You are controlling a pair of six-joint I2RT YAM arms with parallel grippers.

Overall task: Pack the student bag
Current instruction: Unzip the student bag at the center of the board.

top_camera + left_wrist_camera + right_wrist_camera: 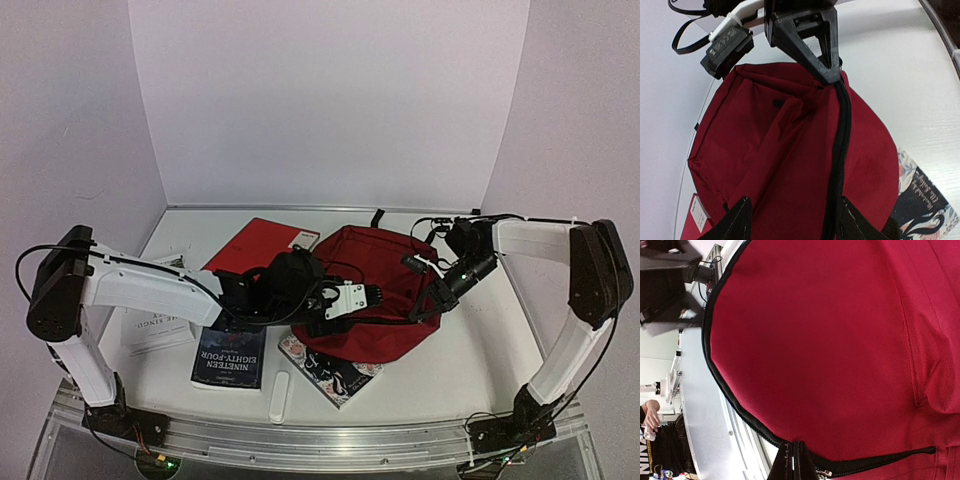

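Note:
The dark red student bag (372, 270) lies in the middle of the table, its black zipper (841, 150) running along its near side. My left gripper (383, 296) is open just above the bag's red fabric, one finger on each side of a fold (797, 222), with the zipper beside its right finger (856, 221). My right gripper (437, 304) is at the bag's right edge, shut on the zipper edge (796, 463). It also shows in the left wrist view (829, 75), pinching the zipper's far end. The bag's inside is hidden.
A bright red folder (256, 244) lies behind and to the left of the bag. A dark "Nineteen Eighty-Four" book (230, 357), a floral-cover book (332, 372), a white booklet (155, 327) and a white stick (280, 396) lie in front and to the left.

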